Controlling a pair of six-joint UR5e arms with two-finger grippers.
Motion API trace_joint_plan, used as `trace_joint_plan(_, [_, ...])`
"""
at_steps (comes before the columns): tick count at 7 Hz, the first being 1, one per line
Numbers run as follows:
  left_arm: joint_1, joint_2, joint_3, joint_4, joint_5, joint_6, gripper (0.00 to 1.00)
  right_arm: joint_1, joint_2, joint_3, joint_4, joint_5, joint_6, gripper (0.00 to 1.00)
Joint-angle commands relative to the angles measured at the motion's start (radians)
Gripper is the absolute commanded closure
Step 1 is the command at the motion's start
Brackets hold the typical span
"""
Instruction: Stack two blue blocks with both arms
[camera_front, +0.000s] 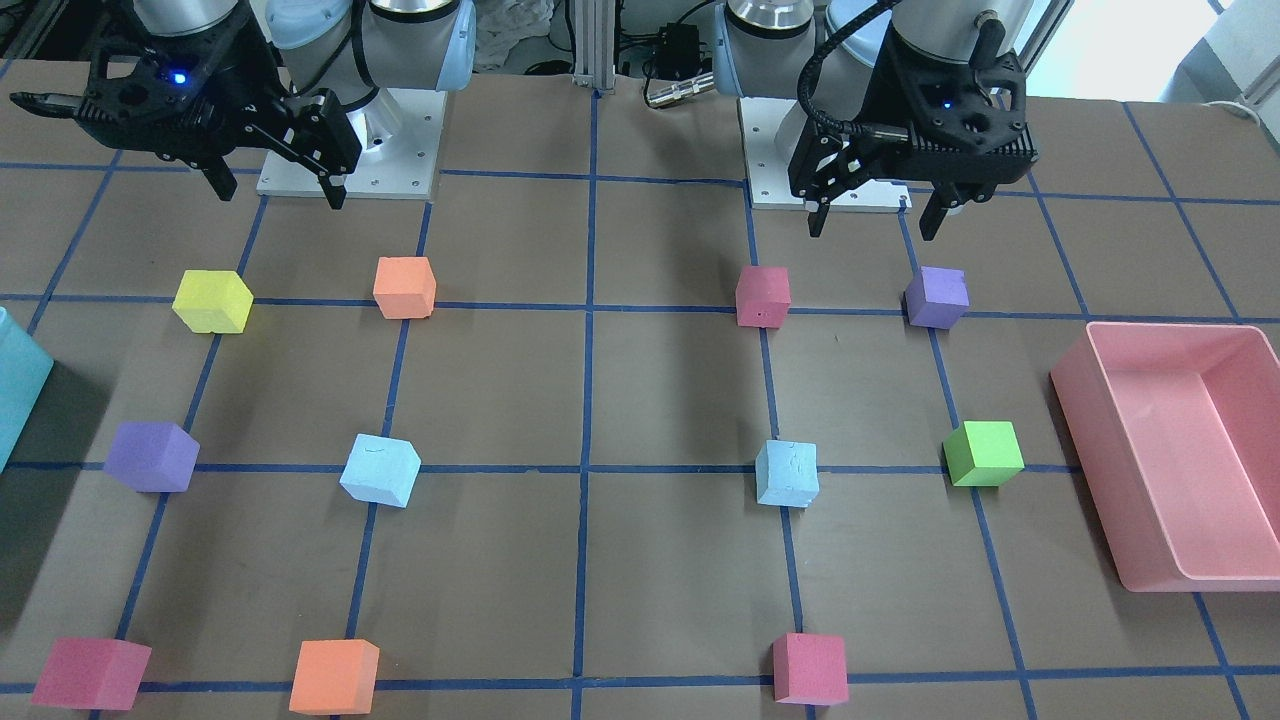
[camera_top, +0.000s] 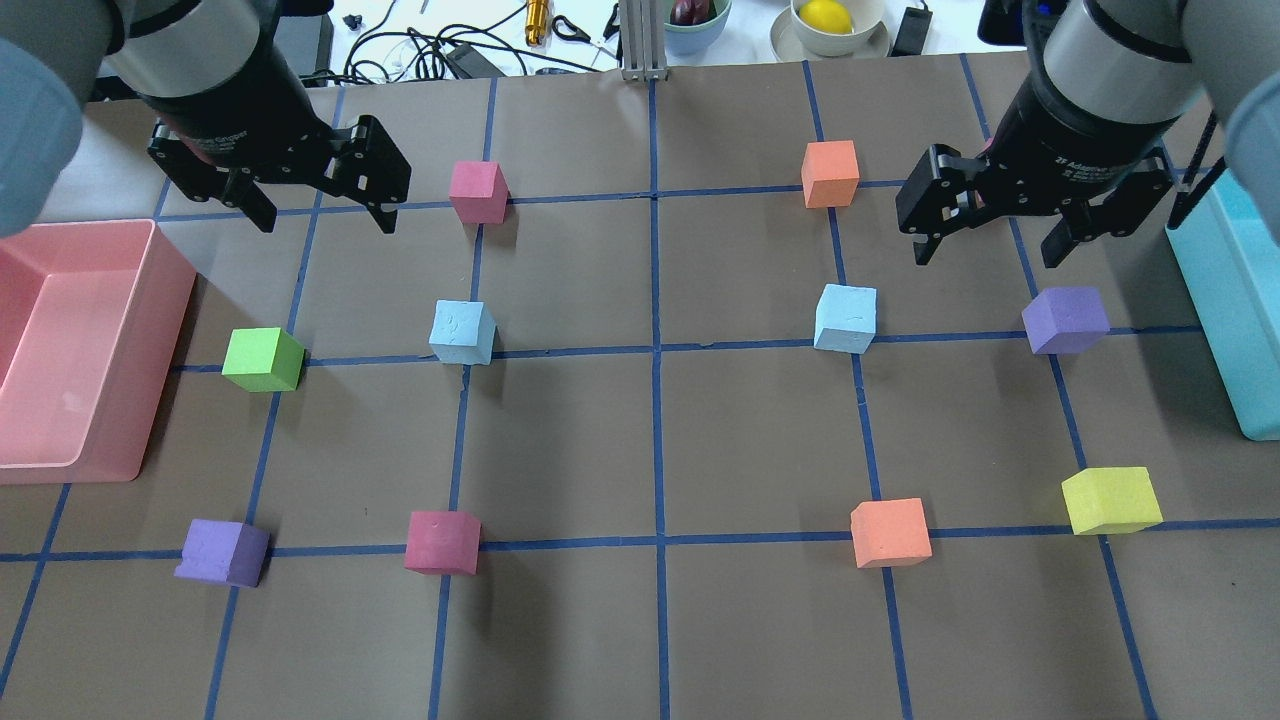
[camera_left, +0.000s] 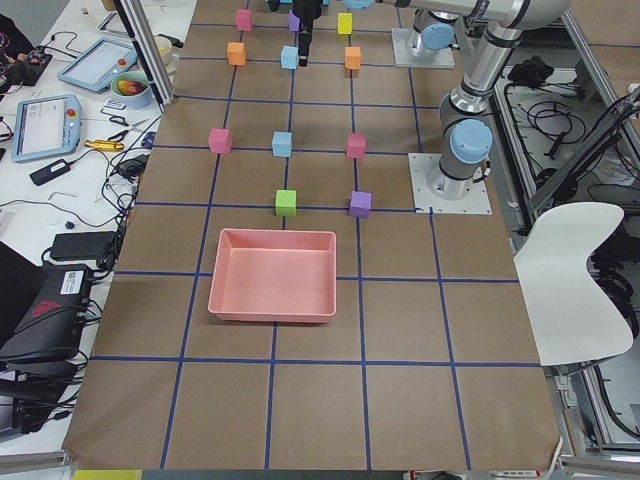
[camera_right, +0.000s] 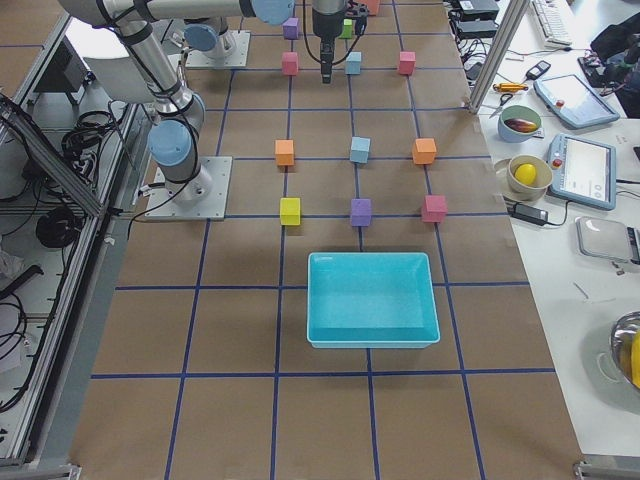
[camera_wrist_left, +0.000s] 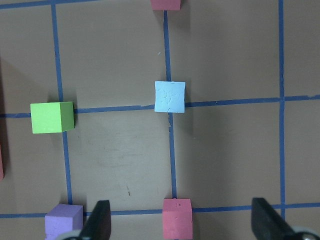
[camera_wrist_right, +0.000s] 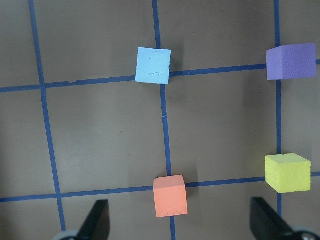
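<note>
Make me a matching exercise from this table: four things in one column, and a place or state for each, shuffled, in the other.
Column 1
1. green cube
2. yellow cube
3. pink bin
4. left pincer

Column 2
A. open, holding nothing
B. on the robot's right half, beside an orange cube
C. empty, farthest to the robot's left
D. between the pink bin and a blue block

Pairs: 1-D, 2-B, 3-C, 4-A
</note>
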Motion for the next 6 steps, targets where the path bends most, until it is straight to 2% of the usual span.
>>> trace_joint_plan(1, [0.001,0.000,0.000,0.000,0.000,0.000,0.00,-0.001,0.001,0.001,0.000,-0.003,-0.002,0.00])
trace_joint_plan(4, [0.001,-0.006,-0.018,0.004,0.015,-0.002,0.00,-0.001,0.002,0.002,-0.001,-0.006,-0.006,0.00])
trace_joint_plan(5, [0.006,-0.036,-0.041,0.009,0.006,-0.012,0.00,-0.001,0.002,0.001,-0.003,-0.006,-0.009,0.00])
trace_joint_plan(6, [0.006,-0.079,-0.072,0.065,0.000,-0.030,0.00,-0.001,0.002,0.002,-0.003,-0.006,-0.009,0.00])
